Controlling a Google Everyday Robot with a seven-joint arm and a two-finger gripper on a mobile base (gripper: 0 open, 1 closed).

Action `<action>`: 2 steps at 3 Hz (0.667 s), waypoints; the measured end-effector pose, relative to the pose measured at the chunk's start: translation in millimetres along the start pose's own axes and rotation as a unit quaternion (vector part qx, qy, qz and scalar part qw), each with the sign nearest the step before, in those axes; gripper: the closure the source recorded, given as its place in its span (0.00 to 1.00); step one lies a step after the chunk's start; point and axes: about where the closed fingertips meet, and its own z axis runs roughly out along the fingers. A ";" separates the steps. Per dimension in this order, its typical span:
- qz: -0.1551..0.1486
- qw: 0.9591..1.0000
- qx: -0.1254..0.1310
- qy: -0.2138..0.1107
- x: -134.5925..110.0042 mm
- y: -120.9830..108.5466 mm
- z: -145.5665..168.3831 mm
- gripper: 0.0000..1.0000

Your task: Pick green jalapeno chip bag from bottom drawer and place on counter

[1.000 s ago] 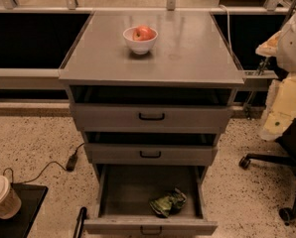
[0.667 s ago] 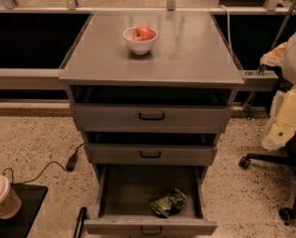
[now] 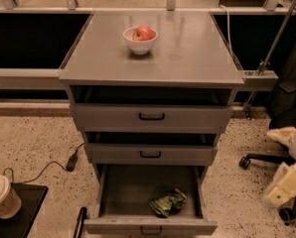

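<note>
The green jalapeno chip bag (image 3: 168,203) lies crumpled in the front right part of the bottom drawer (image 3: 150,225), which is pulled open. The counter (image 3: 187,48) is the grey cabinet top above it. My gripper (image 3: 286,185) shows as pale cream parts low at the right edge of the view. It is well to the right of the cabinet, at about the height of the counter, and touches nothing. It is apart from the bag.
A white bowl with a red apple (image 3: 140,38) stands on the counter's back middle. The two upper drawers (image 3: 151,117) are shut or nearly shut. A paper cup (image 3: 1,196) sits at lower left, a cable plug (image 3: 71,161) lies on the floor, and a chair base (image 3: 267,158) is at right.
The arm at the right has moved down from above the counter to about counter height. The bag, drawers and bowl have not moved.
</note>
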 end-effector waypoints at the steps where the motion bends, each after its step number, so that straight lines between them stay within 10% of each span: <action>1: 0.053 0.996 -0.053 -0.038 58.7 5.5 80.7 0.00; 2: 0.063 0.994 -0.073 -0.042 68.8 6.3 102.4 0.00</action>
